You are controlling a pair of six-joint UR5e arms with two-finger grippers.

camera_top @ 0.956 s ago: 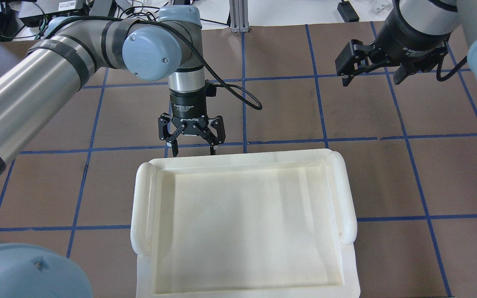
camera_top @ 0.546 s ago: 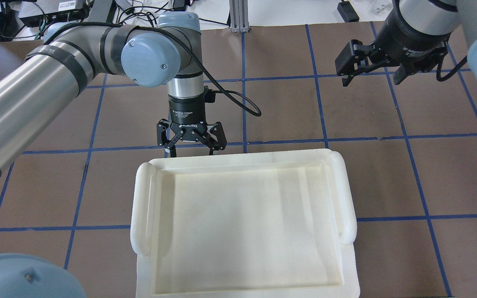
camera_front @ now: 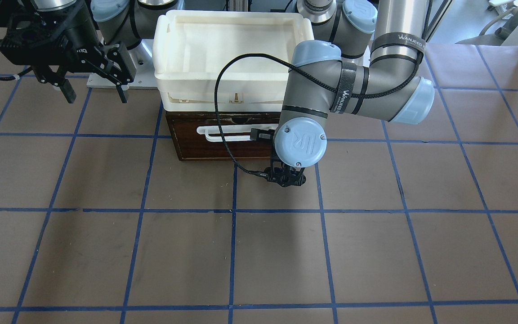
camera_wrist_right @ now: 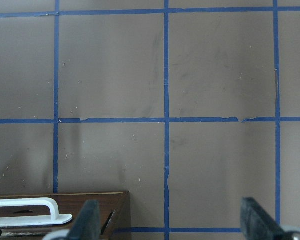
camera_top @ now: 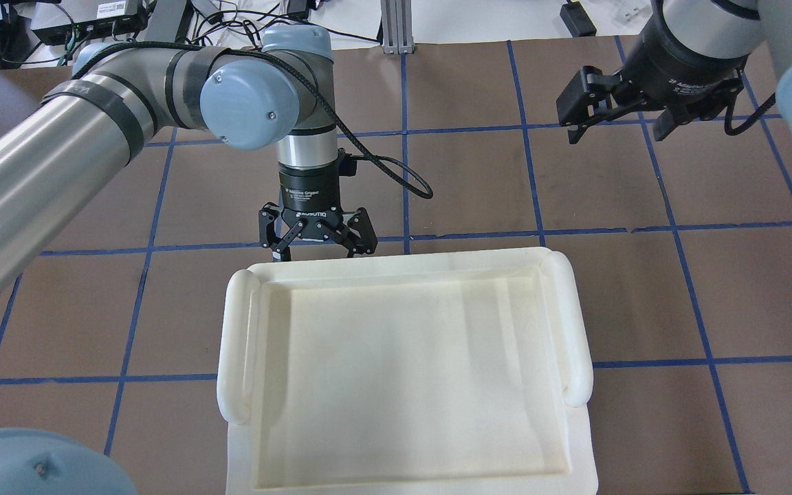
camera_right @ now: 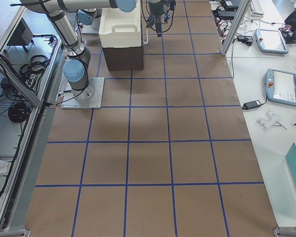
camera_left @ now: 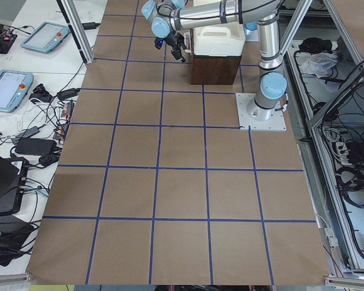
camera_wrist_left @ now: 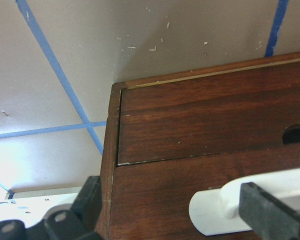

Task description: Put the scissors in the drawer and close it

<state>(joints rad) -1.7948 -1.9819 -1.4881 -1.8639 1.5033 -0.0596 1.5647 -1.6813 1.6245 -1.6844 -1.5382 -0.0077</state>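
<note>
Left gripper [camera_top: 315,253] stood wide at the handle [camera_front: 227,133] of the shut drawer [camera_front: 205,150]; scissors out of view.
I feared a grab at the handle's end would slip; right gripper [camera_top: 616,132] hung wide too.

My left gripper [camera_top: 315,254] was spread wide. The drawer [camera_wrist_left: 200,115] blocked the way straight ahead with its dark front panel. The end of its white handle [camera_wrist_left: 215,210] lay just inside one finger [camera_wrist_left: 270,212], and the other finger [camera_wrist_left: 90,202] stood past the panel's side edge, beside open table [camera_wrist_left: 55,60]. A cream tray [camera_top: 396,261] sat on top, closing the room above. My right gripper [camera_top: 616,135] was also spread, with only bare table ahead and the drawer's corner off to one side.
</note>
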